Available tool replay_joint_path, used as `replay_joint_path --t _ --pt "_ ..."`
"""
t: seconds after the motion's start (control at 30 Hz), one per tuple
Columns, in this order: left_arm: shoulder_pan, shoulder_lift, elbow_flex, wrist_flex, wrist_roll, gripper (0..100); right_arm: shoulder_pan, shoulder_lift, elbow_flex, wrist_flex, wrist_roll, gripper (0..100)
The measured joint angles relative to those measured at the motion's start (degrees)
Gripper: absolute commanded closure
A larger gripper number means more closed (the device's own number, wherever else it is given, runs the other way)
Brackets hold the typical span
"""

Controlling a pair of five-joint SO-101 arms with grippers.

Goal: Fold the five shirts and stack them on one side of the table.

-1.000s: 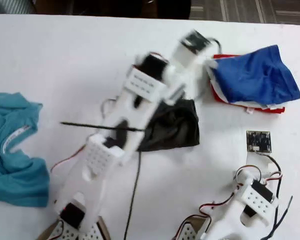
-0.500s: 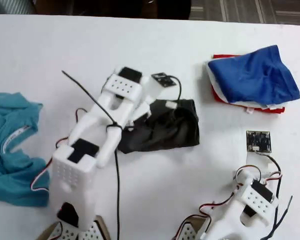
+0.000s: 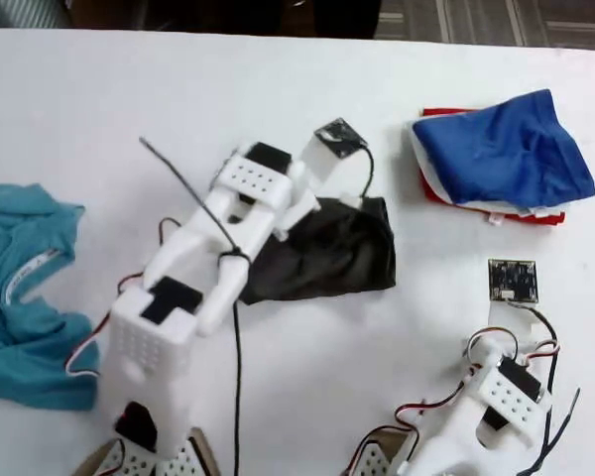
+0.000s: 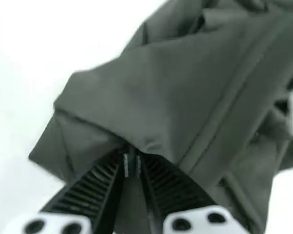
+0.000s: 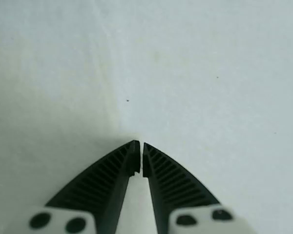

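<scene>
A black shirt (image 3: 337, 253) lies crumpled in the middle of the table. My left arm (image 3: 213, 253) stretches over its left part. In the left wrist view my left gripper (image 4: 132, 165) is shut on a raised fold of the black shirt (image 4: 185, 97). A teal shirt (image 3: 25, 297) lies loose at the table's left edge. A folded blue shirt (image 3: 501, 149) tops a stack at the back right, with red and white cloth (image 3: 456, 203) showing under it. My right gripper (image 5: 139, 152) is shut on nothing above bare white table (image 5: 185, 58).
My right arm (image 3: 496, 397) sits folded at the front right corner, its camera board (image 3: 513, 281) near the stack. Cables trail from both arm bases along the front edge. Bare tabletop (image 3: 129, 89) stretches across the back left.
My left arm has swung back from beside the blue stack and settled over the black shirt's left part. The black shirt has stayed in about the same place. The right arm has kept still.
</scene>
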Motion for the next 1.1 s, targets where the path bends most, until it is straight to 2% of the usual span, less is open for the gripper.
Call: replay_joint_path --t 0.27,0.4,0.57,0.83,1.0,1.1 --pt "0.4 10.5 -16.9 -1.7 10.7 97 0.0 0.0 0.0 0.0 0.0 97.8" --pt "1.4 15.0 -26.5 -1.5 13.8 97 0.0 0.0 0.0 0.0 0.0 97.8" --pt "2.1 17.1 -37.7 5.1 16.5 97 0.0 0.0 0.0 0.0 0.0 97.8" --pt "-0.2 17.0 -53.2 22.2 12.1 97 0.0 0.0 0.0 0.0 0.0 97.8" --pt "-1.6 19.2 -52.9 29.3 5.4 97 0.0 0.0 0.0 0.0 0.0 97.8" --pt "-1.4 22.1 -48.9 30.6 3.4 97 0.0 0.0 0.0 0.0 0.0 97.8"
